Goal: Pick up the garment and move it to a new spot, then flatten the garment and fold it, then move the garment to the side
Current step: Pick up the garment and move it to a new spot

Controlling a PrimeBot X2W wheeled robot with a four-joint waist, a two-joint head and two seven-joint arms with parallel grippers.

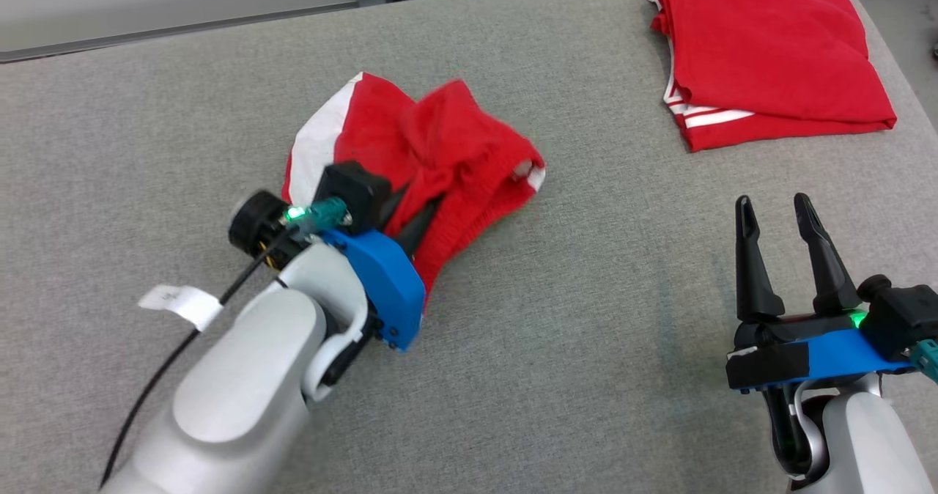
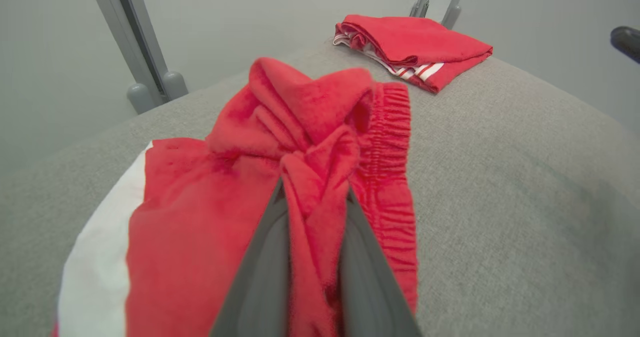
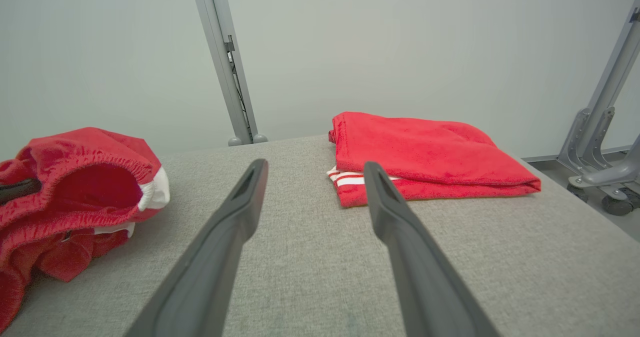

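Since the left gripper (image 2: 314,189) is opening on the crumpled garment (image 1: 447,138) and the right gripper (image 1: 773,202) gapes empty, release seems underway

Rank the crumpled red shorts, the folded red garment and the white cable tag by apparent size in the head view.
1-2. crumpled red shorts and folded red garment: look about alike; the shorts are partly hidden, so unranked.
3. white cable tag: clearly smallest.

Grey surface (image 1: 586,296): crumpled garment (image 1: 440,142), folded garment (image 1: 769,54)
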